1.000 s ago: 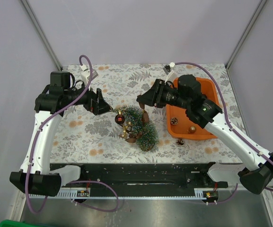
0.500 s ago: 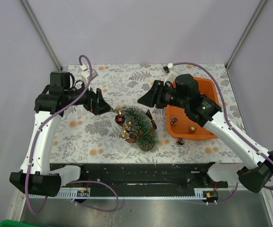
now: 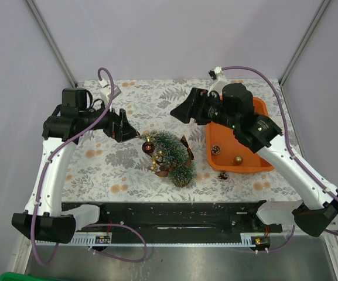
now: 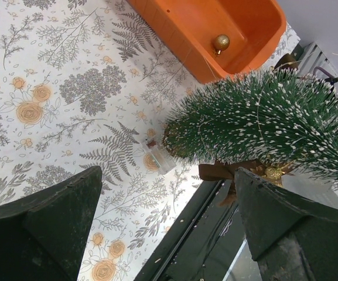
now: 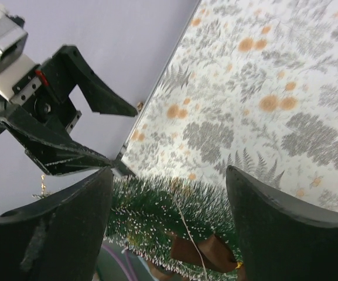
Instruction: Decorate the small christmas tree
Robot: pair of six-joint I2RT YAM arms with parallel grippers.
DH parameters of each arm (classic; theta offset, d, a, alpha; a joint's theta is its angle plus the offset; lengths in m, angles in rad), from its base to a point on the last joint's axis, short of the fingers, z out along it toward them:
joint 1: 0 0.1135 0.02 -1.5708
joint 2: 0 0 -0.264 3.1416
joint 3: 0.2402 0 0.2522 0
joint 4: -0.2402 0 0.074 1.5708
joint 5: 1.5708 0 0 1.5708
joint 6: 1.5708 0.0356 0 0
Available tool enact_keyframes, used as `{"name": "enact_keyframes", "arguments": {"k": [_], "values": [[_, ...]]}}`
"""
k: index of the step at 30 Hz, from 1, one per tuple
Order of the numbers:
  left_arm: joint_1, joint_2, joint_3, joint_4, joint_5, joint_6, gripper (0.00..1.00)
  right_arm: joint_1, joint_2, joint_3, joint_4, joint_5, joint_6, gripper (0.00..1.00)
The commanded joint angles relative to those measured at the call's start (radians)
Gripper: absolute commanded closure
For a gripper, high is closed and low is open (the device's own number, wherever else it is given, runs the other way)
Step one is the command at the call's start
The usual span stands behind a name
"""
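Observation:
The small christmas tree [image 3: 172,154] lies on its side on the floral table, tip pointing left. It carries a dark red ball [image 3: 147,146], gold bells [image 3: 154,167] and a brown bow [image 3: 185,142]. My left gripper [image 3: 136,136] is open and empty, just left of the tree tip. In the left wrist view [image 4: 167,171] the tree [image 4: 262,120] lies beyond the fingers. My right gripper [image 3: 177,114] is open and empty, raised above and behind the tree. In the right wrist view [image 5: 170,170] it looks down on the tree [image 5: 157,213] and bow [image 5: 207,252].
An orange tray [image 3: 261,110] stands at the right with a gold ball [image 3: 238,159] and a brown ornament [image 3: 216,150] inside. A pine cone [image 3: 222,175] lies on the table in front of it. A small clear piece [image 4: 157,157] lies by the tree.
My right gripper has pulled back up and away from the tree, leaving the brown bow on the branches. The left arm has not moved.

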Motion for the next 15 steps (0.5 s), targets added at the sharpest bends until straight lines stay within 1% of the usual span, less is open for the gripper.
{"name": "enact_keyframes", "arguments": {"k": [1,3,5,9,11,13,15], "values": [[-0.001,-0.011,0.06,0.032,-0.027,-0.007,0.01,-0.01,-0.036,0.113,-0.073,0.147,-0.071,0.11],[0.002,-0.01,0.075,0.019,-0.057,-0.003,0.01,-0.05,-0.036,0.15,-0.115,0.181,-0.077,0.0],[0.008,-0.005,0.086,0.005,-0.082,0.005,0.01,-0.116,-0.038,0.179,-0.15,0.178,-0.073,0.01],[0.055,0.004,0.111,-0.014,-0.079,0.025,0.01,-0.3,-0.028,0.202,-0.184,0.092,-0.054,0.01],[0.095,0.016,0.12,-0.014,-0.067,0.024,0.01,-0.375,-0.019,0.192,-0.185,0.06,-0.054,0.01],[0.159,0.036,0.128,-0.018,-0.053,0.022,0.01,-0.458,-0.007,0.164,-0.181,0.013,-0.034,0.0],[0.208,0.052,0.125,-0.014,-0.068,0.001,0.01,-0.499,-0.01,0.112,-0.169,0.028,-0.042,0.01]]}}
